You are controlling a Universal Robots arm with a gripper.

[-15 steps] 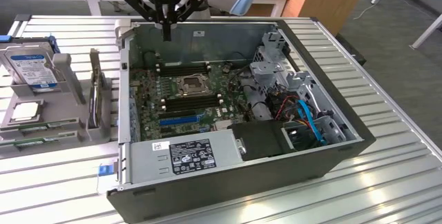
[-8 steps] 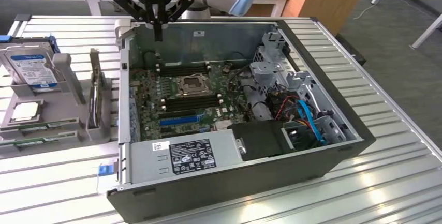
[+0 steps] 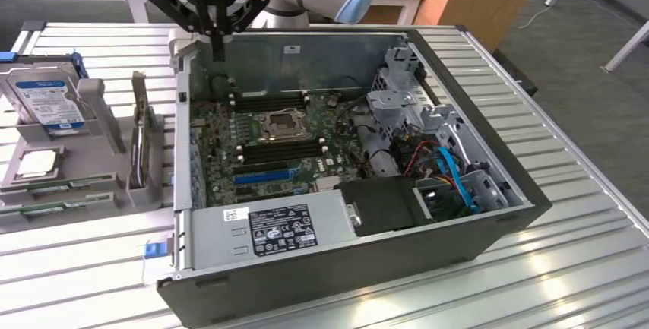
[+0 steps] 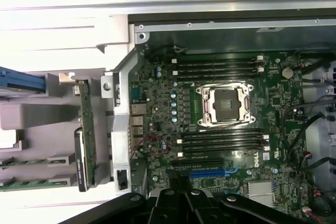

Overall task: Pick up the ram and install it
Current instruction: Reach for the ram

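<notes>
Right, the slatted worktop (image 3: 568, 268) carries the open case (image 3: 335, 298) mid-surface. A grey holder (image 3: 102, 101) sits just beside it, toward the worktop's edge on the exterior view's left. The motherboard (image 3: 218, 169) lies exposed in the case, and its black memory slots (image 3: 279, 149) look empty to us. The gripper (image 3: 218, 49) hangs above the case's far corner nearest the holder, fingers pressed together, carrying nothing. The ram (image 3: 51, 208) stands on edge at the holder's near end, well apart from the gripper. We judge the pick hasn't started. It calls for parted jaws, a traverse to the holder and a squeeze across the stick's thin faces, clear of the neighbouring stick.
</notes>
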